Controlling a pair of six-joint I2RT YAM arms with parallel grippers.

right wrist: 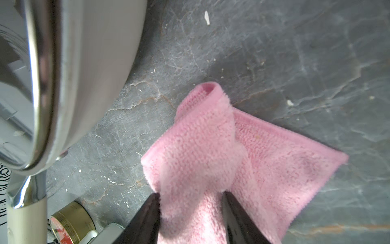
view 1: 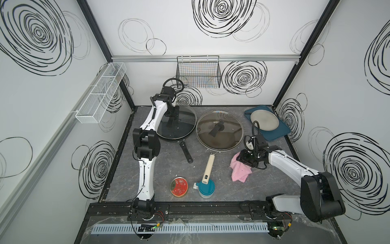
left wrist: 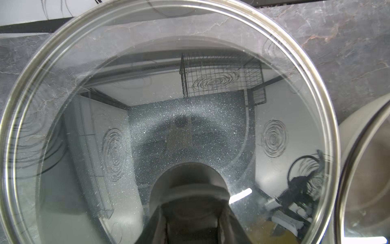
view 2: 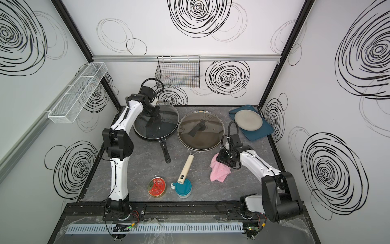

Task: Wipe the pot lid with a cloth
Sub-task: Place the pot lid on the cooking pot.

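On the table [view 1: 232, 194], the left jaws clamp the glass lid [view 1: 186, 126] by its handle [left wrist: 190, 190] over the black pan [view 1: 186, 152] (likely heavy, slick, breakable). Beside the other pan [view 1: 207, 169], the right jaws pinch the cloth [view 1: 240, 172], soft, light, trailing on the table.

walls [view 1: 179, 38]: white, black swirls | tabletop [view 1: 164, 169]: grey marble | wire basket [view 1: 198, 74]: black
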